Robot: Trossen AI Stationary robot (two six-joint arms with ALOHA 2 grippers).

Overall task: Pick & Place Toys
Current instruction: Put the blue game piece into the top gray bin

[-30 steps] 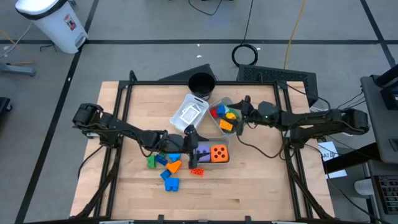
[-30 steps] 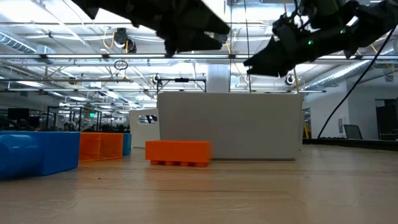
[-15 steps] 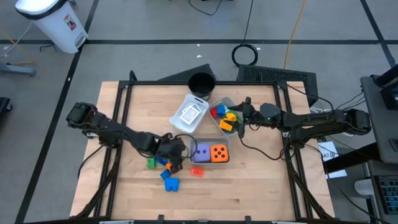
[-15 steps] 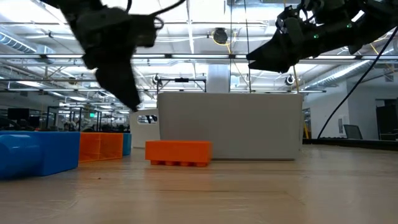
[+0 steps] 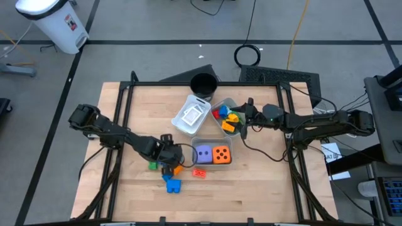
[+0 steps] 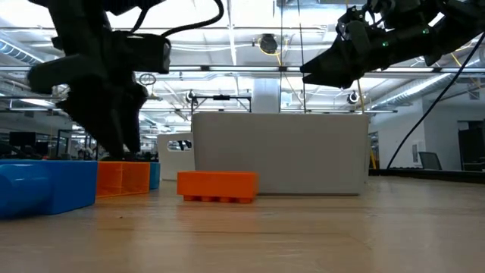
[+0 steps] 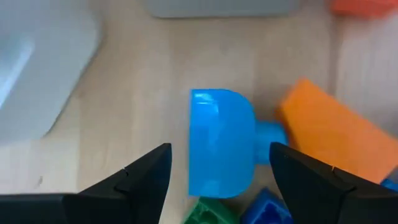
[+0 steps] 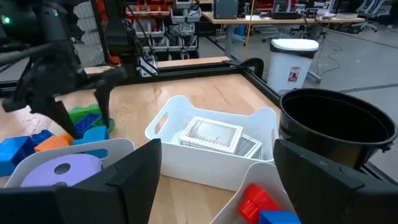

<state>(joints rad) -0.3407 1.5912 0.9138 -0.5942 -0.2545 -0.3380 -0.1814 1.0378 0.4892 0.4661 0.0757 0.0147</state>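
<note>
- left gripper (image 7: pixel 217 171) is down over the loose pile of blocks, in front and to the left of the dice tray (image 5: pixel 212 154); fingers stand open on either side of a blue block (image 7: pixel 221 143), nothing gripped yet
- that blue block lies flat on the table (image 5: pixel 264 188), just beside an orange block (image 7: pixel 329 134), with a green block (image 7: pixel 208 211) touching its near edge
- step in hand looks like a pick: fingers straddle the block, not closed on it
- next move: drop the last bit, close on the blue block without clipping the orange one, lift, carry it to the blocks tray (image 5: pixel 227 118) behind and right of the dice tray
- purple die (image 5: pixel 203 153) and orange die (image 5: pixel 220 154) already sit in the dice tray; white tiles (image 8: pixel 214 134) lie in the white tray (image 8: pixel 168 124) behind it
- right gripper (image 8: pixel 214 186) hovers open and empty over the blocks tray, waiting
</note>
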